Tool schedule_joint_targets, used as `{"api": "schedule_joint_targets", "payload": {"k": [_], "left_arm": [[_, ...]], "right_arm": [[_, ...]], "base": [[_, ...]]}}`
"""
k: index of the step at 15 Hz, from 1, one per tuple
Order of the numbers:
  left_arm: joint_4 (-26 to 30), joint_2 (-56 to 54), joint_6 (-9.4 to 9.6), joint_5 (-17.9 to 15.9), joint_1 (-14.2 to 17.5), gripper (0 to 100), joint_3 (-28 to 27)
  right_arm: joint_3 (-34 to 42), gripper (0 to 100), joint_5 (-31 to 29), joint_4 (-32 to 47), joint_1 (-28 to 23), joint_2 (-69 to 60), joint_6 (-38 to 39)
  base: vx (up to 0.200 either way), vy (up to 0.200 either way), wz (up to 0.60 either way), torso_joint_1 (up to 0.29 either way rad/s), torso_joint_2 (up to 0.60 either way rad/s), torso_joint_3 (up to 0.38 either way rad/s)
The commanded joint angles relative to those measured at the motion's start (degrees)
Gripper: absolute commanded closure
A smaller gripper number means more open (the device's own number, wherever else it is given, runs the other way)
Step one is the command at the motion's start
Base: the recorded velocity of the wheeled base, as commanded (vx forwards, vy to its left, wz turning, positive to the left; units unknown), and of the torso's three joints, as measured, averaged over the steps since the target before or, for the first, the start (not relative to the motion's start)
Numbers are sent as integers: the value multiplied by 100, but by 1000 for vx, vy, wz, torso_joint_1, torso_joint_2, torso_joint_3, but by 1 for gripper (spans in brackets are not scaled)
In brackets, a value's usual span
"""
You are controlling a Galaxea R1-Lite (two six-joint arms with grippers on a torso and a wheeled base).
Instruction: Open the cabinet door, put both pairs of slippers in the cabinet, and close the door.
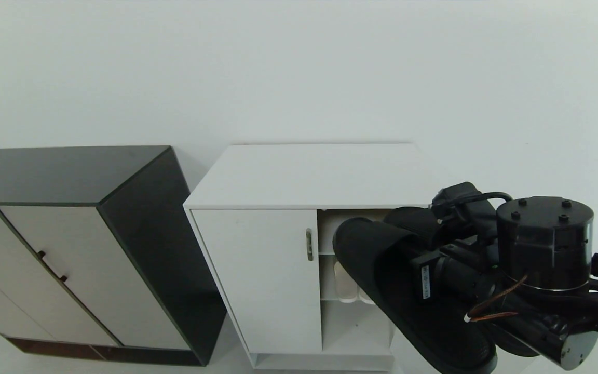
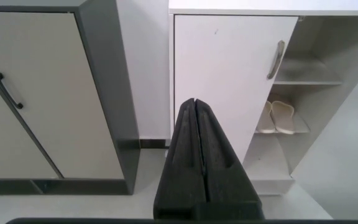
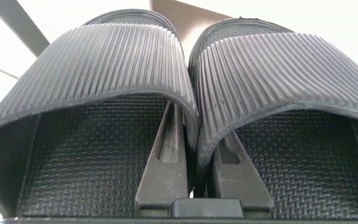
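Black slippers (image 1: 382, 270) pinched in right tool (image 3: 197, 134); may be snagged on closed cabinet door (image 1: 257, 275) edge, dropped. Left tool (image 2: 195, 106) clenched, empty.

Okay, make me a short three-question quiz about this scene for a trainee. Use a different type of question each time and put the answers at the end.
1. True or false: the white slippers already lie inside the white cabinet.
2. Pick one: what does the right hand hold? A) the black slippers, B) the cabinet's door handle, C) nothing.
3. Fill in the blank: the left hand holds nothing, and its fingers are ____ (open or shut).

Key: 1 true; 2 A; 3 shut.
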Motion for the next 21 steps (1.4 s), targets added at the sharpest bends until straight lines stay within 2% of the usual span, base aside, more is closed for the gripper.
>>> {"api": "schedule_joint_targets", "payload": {"k": [1, 7, 21], "left_arm": [[-1, 0, -4, 4, 0, 100, 0], [-1, 0, 5, -5, 0, 100, 0], [-1, 0, 5, -5, 0, 100, 0]], "right_arm": [[10, 100, 1, -64, 1, 65, -1], [72, 100, 9, -117, 1, 74, -9], [133, 100, 18, -187, 10, 127, -9]], "base": [[0, 0, 0, 0, 0, 0], [0, 0, 0, -32, 68, 41], [0, 0, 0, -196, 503, 305]]}}
